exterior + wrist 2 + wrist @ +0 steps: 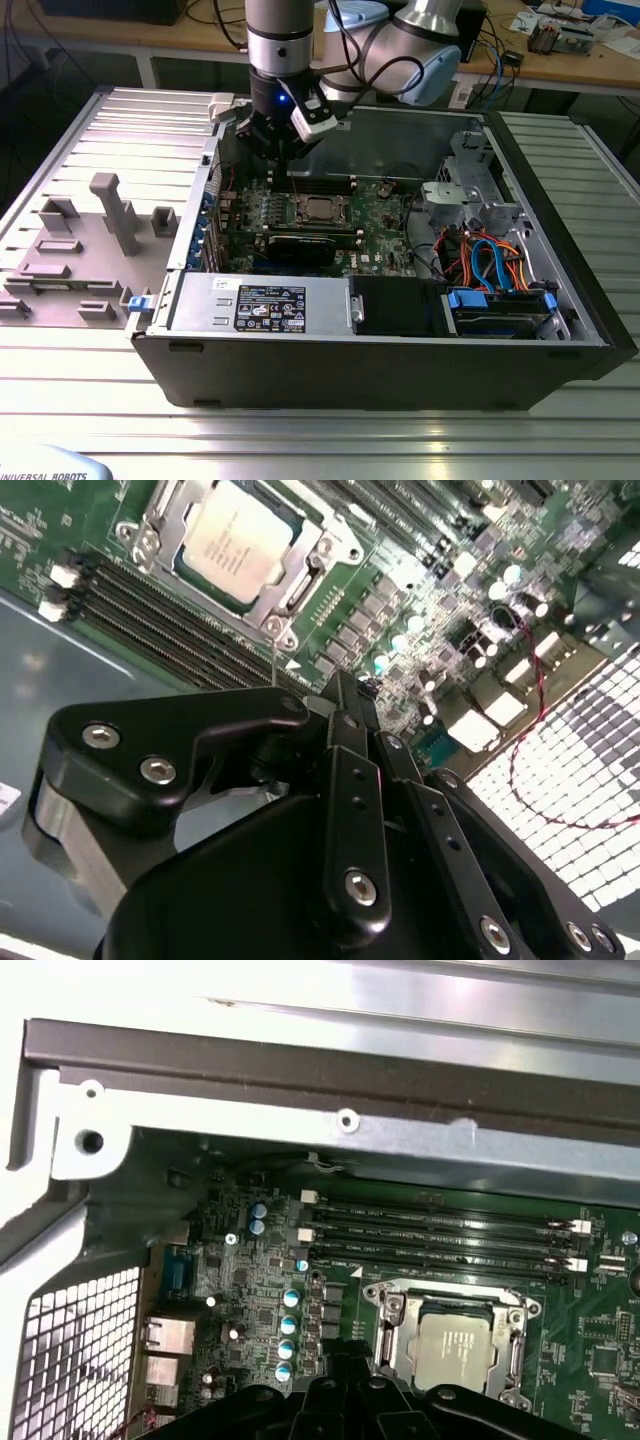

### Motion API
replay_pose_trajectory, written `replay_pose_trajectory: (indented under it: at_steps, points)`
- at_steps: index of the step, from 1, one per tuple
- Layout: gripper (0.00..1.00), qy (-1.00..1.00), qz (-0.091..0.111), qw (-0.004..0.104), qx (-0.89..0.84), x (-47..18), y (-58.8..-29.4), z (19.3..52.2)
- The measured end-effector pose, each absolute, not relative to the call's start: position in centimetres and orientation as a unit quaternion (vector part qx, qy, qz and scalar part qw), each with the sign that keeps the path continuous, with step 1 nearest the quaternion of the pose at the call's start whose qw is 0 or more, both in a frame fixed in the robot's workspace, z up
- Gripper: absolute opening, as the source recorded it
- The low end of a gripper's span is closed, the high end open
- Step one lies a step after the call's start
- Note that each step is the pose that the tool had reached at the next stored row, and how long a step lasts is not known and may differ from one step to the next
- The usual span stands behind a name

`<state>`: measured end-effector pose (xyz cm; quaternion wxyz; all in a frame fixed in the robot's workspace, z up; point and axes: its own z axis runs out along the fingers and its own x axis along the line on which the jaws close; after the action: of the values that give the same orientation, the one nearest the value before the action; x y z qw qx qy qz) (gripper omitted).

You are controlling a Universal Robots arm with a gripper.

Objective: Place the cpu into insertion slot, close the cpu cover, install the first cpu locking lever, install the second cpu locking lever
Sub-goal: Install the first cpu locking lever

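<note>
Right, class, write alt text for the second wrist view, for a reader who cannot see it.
The robot's black hand hangs above a green circuit board. Past it, a silver chip lies inside a square metal frame, beside long dark memory slots.

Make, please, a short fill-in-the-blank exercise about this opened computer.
The insertion slot is not ___: the cpu sits in it.
The circuit board around it is ___.
The end effector hangs ___ that board.
Missing words: empty; green; above.
</note>
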<state>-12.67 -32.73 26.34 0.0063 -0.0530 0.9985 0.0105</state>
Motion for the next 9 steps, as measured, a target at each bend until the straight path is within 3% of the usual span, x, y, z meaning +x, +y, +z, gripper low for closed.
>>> replay_pose_trajectory:
  at_steps: [9]
  points:
    - [0.11,0.999,0.01,0.008,-0.053,-12.7,-31.3,26.1]
